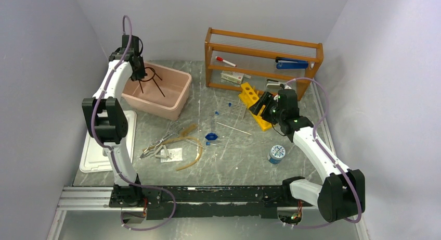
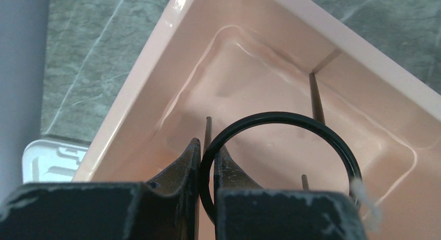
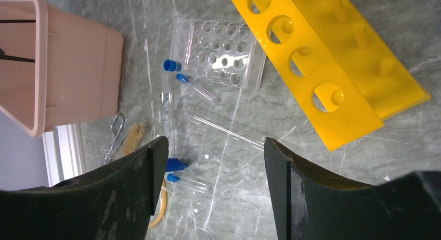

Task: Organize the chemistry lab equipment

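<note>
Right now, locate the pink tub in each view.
Top external: pink tub at the upper left of the table.
Left wrist: pink tub fills most of the frame.
Right wrist: pink tub in the top-left corner.
Shared landmark: white tray beside it.

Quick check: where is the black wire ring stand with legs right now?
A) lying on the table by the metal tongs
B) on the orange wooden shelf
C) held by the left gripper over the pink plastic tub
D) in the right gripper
C: the left gripper is shut on the black wire ring stand, whose legs point down into the pink plastic tub.
</note>
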Robot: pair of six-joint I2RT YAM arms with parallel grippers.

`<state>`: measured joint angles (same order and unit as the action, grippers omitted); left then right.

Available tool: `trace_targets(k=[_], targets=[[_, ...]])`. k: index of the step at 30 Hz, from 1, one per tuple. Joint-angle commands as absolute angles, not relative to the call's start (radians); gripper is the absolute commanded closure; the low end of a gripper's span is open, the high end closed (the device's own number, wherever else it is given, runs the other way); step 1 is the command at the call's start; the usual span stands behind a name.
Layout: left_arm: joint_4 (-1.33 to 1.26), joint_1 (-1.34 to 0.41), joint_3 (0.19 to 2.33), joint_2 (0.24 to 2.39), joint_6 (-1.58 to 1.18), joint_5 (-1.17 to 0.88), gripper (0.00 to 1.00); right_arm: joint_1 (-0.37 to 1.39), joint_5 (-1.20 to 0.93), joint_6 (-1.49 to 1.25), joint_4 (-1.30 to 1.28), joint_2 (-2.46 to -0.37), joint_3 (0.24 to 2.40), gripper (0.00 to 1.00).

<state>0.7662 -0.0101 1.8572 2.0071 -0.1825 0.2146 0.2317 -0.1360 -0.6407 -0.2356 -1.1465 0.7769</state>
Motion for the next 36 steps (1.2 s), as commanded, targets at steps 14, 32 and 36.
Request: trace_targets(k=[14,32,36], targets=[[0.754,-0.029,1.971,2.094,-0.218,0.408,0.95,0.225,-0.133,-0.648,-0.228,-1.149,0.784,0.30],[0.775,-0.024,2.019,2.114,-0.260,0.456,0.95,0.226,-0.145,-0.666,-0.218,-1.160,0.790,0.30],[0.788,-0.023,2.005,2.126,-0.254,0.468,0.95,0.226,-0.146,-0.665,-0.219,-1.160,0.791,0.30]])
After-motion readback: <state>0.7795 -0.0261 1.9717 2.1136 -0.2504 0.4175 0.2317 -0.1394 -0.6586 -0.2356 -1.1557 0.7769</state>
